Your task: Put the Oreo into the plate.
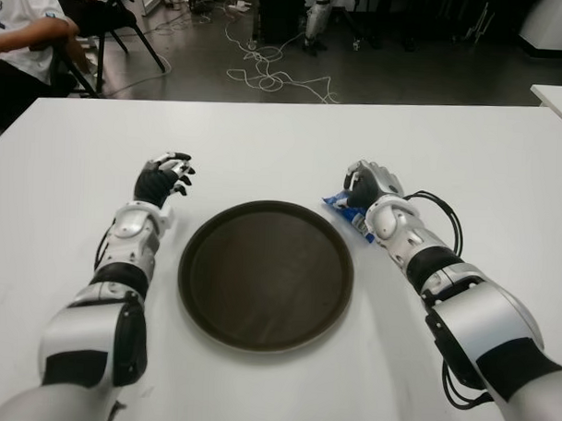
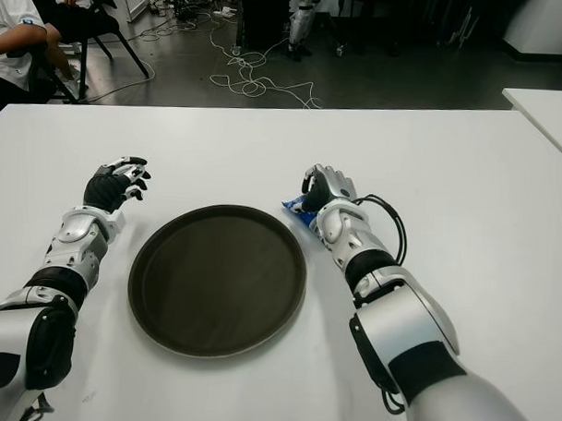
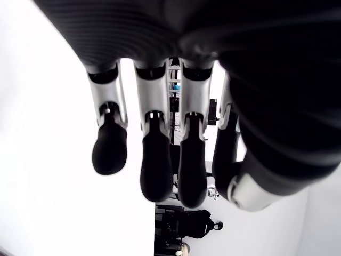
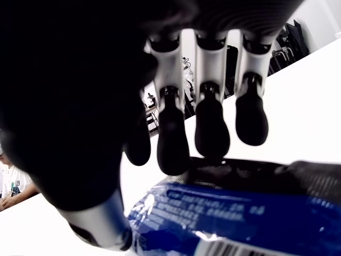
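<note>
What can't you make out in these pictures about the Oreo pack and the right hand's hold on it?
- Oreo pack: in the eye views the right hand covers most of it; only a blue corner shows.
- Grip: in the right wrist view the fingertips hang over the pack, but contact is unclear.
- Pack's full length: cut off by the right wrist view's edge.
- Left hand, beside the plate: holds nothing.

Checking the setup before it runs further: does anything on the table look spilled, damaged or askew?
Nothing stands out. The plate sits flat and empty; the blue Oreo pack lies beside it under the right hand.
</note>
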Controlling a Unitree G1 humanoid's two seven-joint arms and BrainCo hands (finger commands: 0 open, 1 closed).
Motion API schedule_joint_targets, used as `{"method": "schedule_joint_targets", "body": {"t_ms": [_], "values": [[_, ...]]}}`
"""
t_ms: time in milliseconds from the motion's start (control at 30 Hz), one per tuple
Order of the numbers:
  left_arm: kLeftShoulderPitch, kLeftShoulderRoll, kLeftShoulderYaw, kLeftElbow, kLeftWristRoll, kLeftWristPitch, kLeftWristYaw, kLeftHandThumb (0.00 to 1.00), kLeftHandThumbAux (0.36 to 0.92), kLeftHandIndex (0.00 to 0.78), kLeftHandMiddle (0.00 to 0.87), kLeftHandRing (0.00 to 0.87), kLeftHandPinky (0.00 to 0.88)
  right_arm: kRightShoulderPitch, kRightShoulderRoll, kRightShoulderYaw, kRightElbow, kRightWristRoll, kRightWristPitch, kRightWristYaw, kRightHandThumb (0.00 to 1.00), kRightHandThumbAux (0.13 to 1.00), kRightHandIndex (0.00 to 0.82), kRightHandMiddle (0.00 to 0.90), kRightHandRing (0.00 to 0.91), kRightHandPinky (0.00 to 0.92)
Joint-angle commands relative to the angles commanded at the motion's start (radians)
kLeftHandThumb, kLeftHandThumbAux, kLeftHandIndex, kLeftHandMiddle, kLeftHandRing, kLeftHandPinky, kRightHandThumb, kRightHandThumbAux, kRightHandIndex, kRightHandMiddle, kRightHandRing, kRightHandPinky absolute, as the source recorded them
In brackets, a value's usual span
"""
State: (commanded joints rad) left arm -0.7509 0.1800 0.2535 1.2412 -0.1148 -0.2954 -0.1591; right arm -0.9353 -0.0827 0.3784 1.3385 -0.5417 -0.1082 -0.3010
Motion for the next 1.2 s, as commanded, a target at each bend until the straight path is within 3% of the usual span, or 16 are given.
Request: {"method": "schedule_joint_targets", "body": {"t_ms": [467, 1200], "values": [[-0.001, 0.001, 0.0, 0.004, 0.001, 0.003, 0.002, 0.694, 0.718, 0.424, 0.586, 0.624, 0.668, 0.0, -0.003, 0.003, 0.002, -0.004, 0.003, 0.014, 0.099, 0.887, 0.569, 0.707, 0.71, 0.7], [-0.003, 0.002, 0.001, 0.008, 0.003, 0.003, 0.005, 0.696, 0.716, 0.425, 0.585, 0.623, 0.673, 0.01, -0.012, 0.017, 0.007, -0.017, -0.019, -0.013, 0.064, 0.884, 0.511, 0.633, 0.624, 0.599]]}}
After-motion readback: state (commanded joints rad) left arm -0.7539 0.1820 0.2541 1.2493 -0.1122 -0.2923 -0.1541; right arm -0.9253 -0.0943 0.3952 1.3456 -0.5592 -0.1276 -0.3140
